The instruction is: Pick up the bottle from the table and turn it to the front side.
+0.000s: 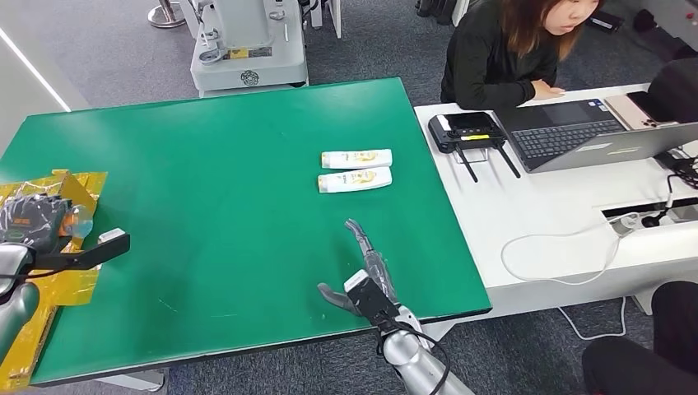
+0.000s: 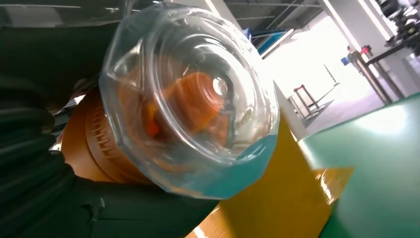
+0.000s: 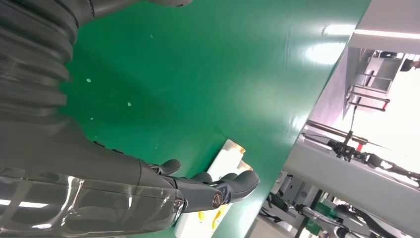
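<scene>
Right hand (image 1: 368,281) hovers over green counter (image 1: 214,197), fingers apart, empty, short of two bottles (image 1: 355,170) lying side by side. Left hand (image 1: 25,239) clamps clear container (image 2: 188,99). Risk: touching bottles, fingers may nudge neighbour, botch pick.

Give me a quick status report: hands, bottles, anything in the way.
Right hand open, hovering short of the two white bottles lying side by side. Left hand grips a clear bottle by the yellow box. Green table between is bare.
</scene>
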Controlling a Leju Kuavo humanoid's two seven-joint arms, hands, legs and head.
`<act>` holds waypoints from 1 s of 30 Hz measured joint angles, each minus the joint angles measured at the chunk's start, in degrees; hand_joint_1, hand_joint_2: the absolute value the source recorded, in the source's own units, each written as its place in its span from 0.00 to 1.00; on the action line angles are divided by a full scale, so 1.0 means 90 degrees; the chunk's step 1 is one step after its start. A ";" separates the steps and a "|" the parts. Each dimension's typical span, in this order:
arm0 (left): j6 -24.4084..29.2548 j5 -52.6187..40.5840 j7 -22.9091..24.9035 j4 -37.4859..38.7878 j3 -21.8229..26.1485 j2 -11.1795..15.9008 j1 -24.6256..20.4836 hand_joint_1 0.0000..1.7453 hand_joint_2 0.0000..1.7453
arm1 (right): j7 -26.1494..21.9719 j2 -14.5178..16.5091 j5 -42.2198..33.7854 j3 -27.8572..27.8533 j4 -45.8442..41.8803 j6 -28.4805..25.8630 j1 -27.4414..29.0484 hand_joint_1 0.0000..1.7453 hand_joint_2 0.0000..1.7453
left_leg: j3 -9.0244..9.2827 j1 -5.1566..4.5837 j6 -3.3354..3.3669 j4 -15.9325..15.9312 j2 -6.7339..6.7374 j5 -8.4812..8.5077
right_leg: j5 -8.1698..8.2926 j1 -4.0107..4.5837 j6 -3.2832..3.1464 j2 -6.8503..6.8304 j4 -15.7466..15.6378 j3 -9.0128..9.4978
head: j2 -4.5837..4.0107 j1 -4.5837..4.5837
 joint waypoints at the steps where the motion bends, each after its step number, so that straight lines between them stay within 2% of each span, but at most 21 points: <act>1: -0.0067 0.0044 -0.0021 -0.0136 0.0052 0.0098 0.0129 1.00 1.00 | 0.0008 -0.0001 0.0001 0.0000 -0.0016 0.0001 0.0018 0.00 1.00 | 0.0000 0.0001 -0.0001 0.0000 0.0001 -0.0001 | 0.0000 0.0000 -0.0001 0.0001 0.0000 -0.0001 | 0.0000 0.0000; 7: -0.0589 0.0409 -0.0245 -0.1066 0.0393 0.0697 0.0836 1.00 1.00 | 0.0029 -0.0028 -0.0001 -0.0029 -0.0123 0.0004 0.0115 0.00 1.00 | 0.0000 0.0002 -0.0002 -0.0002 -0.0003 -0.0001 | -0.0004 0.0001 -0.0005 -0.0002 -0.0001 -0.0001 | 0.0000 0.0000; 13: -0.0733 0.0507 -0.0327 -0.1631 0.0605 0.0799 0.1335 1.00 1.00 | 0.0015 -0.0048 0.0006 -0.0041 -0.0163 0.0068 0.0122 0.00 1.00 | 0.0000 0.0001 -0.0001 -0.0001 -0.0012 0.0000 | -0.0004 0.0000 -0.0004 -0.0011 -0.0003 0.0004 | 0.0000 0.0001; 17: -0.0872 0.0637 -0.0706 -0.1802 0.0635 0.0700 0.1457 1.00 1.00 | 0.0015 -0.0049 0.0016 -0.0040 -0.0162 0.0119 0.0104 0.00 1.00 | 0.0000 0.0000 0.0001 0.0002 -0.0016 0.0001 | -0.0002 0.0000 -0.0002 -0.0018 -0.0006 0.0005 | 0.0000 0.0001; 21: -0.0955 0.0836 -0.1044 -0.1804 0.0627 0.0460 0.1432 1.00 1.00 | -0.0002 -0.0049 0.0010 -0.0039 -0.0158 0.0148 0.0046 0.00 1.00 | -0.0001 0.0000 0.0001 0.0004 -0.0019 0.0001 | 0.0001 0.0000 0.0001 -0.0025 -0.0008 0.0008 | -0.0001 0.0001; 30: -0.1095 0.1232 -0.1328 -0.1447 0.0588 -0.0061 0.1122 1.00 1.00 | 0.0048 -0.0049 0.0013 0.0014 -0.0107 0.0213 -0.0035 0.00 1.00 | -0.0001 0.0000 0.0001 0.0005 -0.0017 0.0001 | 0.0002 0.0000 0.0001 -0.0021 -0.0008 0.0006 | 0.0000 0.0001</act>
